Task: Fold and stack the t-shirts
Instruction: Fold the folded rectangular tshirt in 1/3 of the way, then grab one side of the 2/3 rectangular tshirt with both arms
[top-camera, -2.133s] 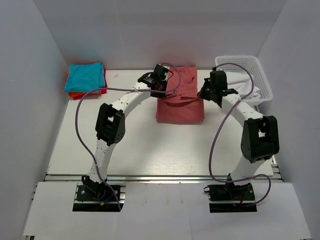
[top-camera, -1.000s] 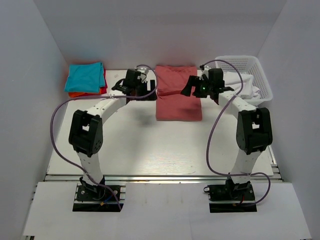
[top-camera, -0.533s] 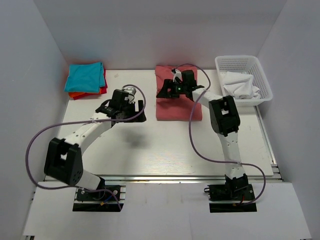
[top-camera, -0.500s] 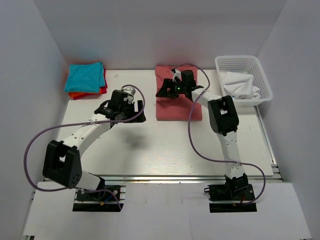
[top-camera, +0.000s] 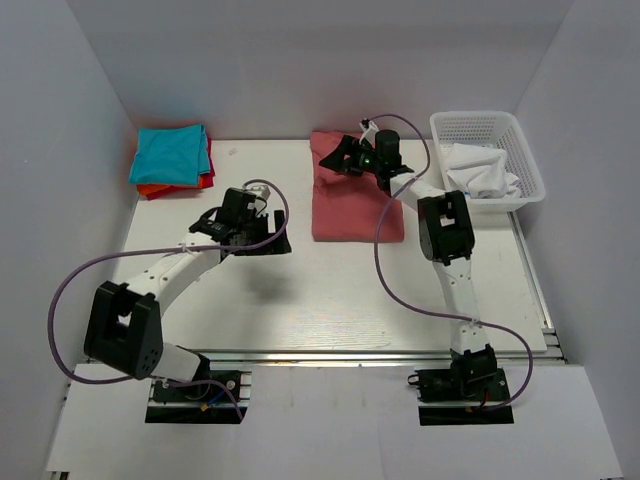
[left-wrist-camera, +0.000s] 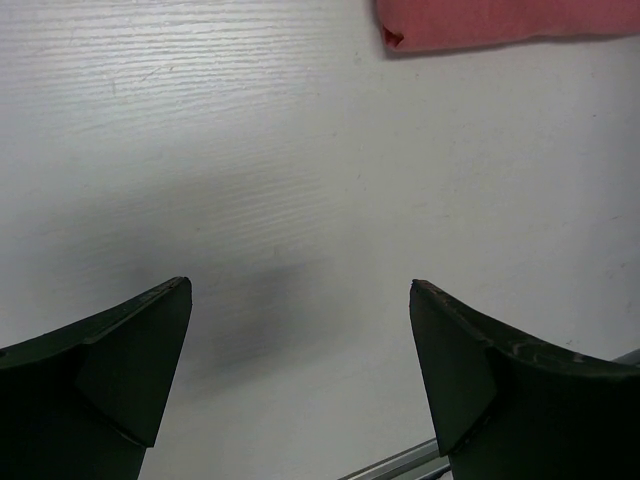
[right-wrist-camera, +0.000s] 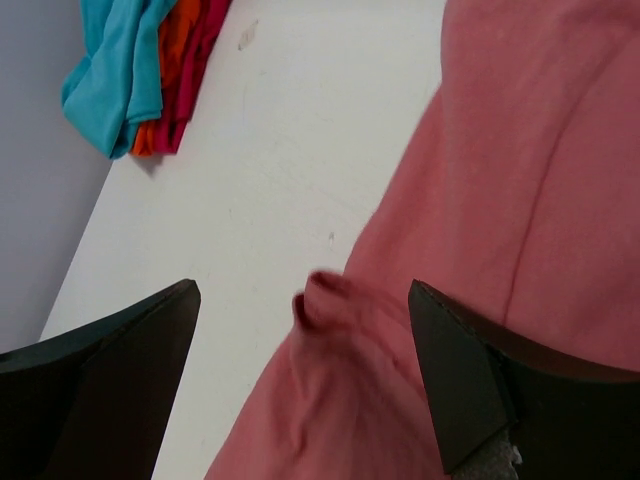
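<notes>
Shirt (right-wrist-camera: 520, 180) edge under R pincer (right-wrist-camera: 302, 290)

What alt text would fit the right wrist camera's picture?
A salmon-red shirt fills the right side, a bunched fold showing between the open right gripper's dark fingers. At top left, teal, orange and red shirts are stacked on the white table.

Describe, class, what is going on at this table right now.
Two robot arms are working on t-shirts. The right gripper is open and hovers over the far left part of the folded salmon shirt, holding nothing. The left gripper, also open, hangs over bare table near that shirt's near left corner. A stack with teal on top sits far left. A basket far right holds white cloth.
</notes>
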